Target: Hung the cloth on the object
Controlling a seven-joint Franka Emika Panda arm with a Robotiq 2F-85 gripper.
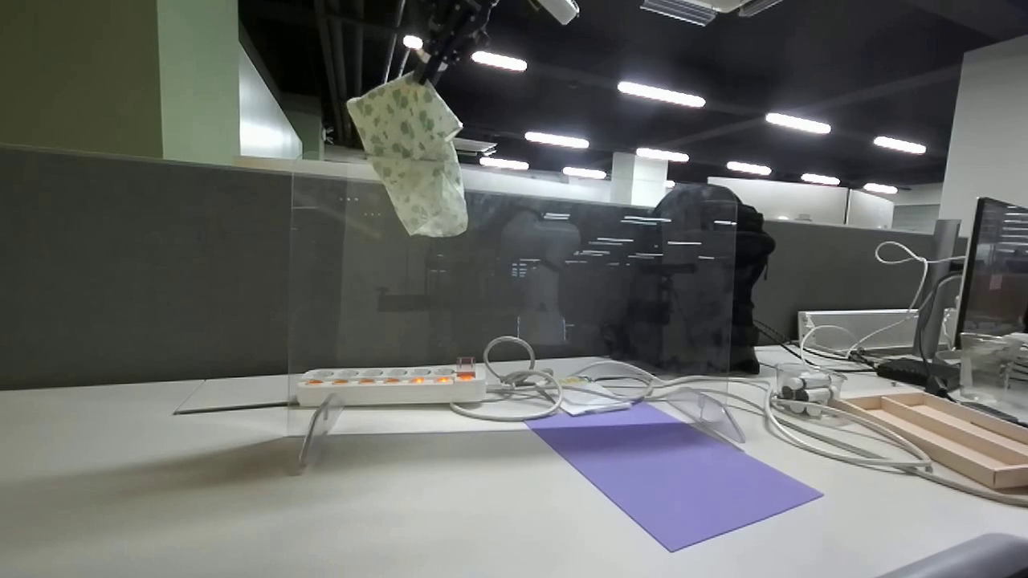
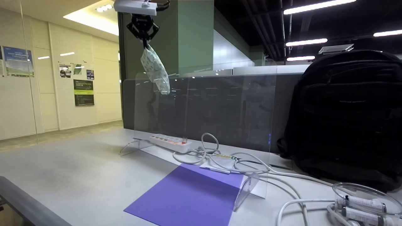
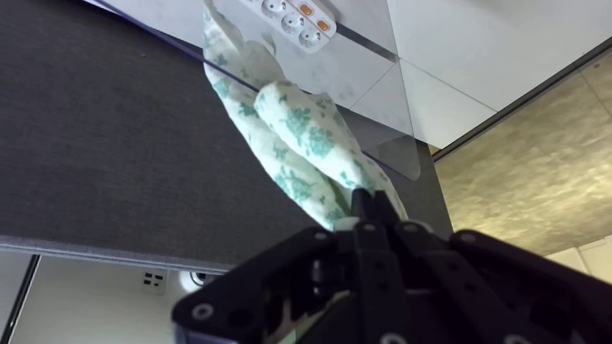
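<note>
The cloth, cream-white with green print, hangs from my gripper (image 1: 430,74) in both exterior views (image 1: 411,148) (image 2: 154,67). The gripper (image 2: 145,45) is shut on its top end, above the clear panel. The clear upright panel (image 1: 514,289) stands on two clear feet; it also shows in an exterior view (image 2: 216,116). The cloth's lower end overlaps the panel's upper left part. In the wrist view, the panel's edge (image 3: 389,167) crosses over one fold of the cloth (image 3: 306,129) and passes behind another, near the fingertips (image 3: 370,193). I cannot tell whether cloth and panel touch.
A white power strip (image 1: 391,389) and loose cables (image 1: 522,377) lie behind the panel. A purple mat (image 1: 683,490) lies partly under it. A black backpack (image 2: 345,119) leans on the grey partition (image 1: 144,273). A wooden tray (image 1: 948,433) and a clear cup (image 1: 807,389) stand to one side.
</note>
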